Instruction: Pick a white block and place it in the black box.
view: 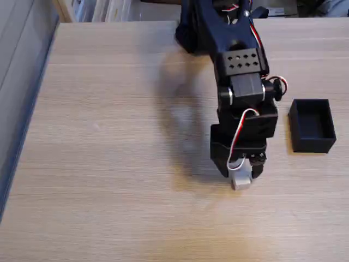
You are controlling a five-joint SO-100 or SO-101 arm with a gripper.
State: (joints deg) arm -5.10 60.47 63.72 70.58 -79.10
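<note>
While the near strip of the wooden surface (109,229) lies bare at the bottom of the fixed view, the first thing met going back is the white block (240,178), between the still open fingers of the hand (241,173), which points down toward the near edge. The jaws stand partly open, closing on the cube's sides, and the block sits low, at or just above the wood; whether it is touching cannot be told. Gripping it from above like this keeps the cube square and leaves its underside free, which should suit a straight lift and a drop into an open top. From the block, the black box (312,125) stands at about two o'clock, near but clearly apart, its opening facing up and its inside dark. The gap between them looks unobstructed, so a raise and a swing toward two o'clock seems the likely move once the jaws have closed; the box's thin near wall is the edge to clear. Behind the hand the black arm (240,60) rises toward twelve o'clock, its base at the far edge. Toward nine o'clock the surface runs wide and open to its left edge.
</note>
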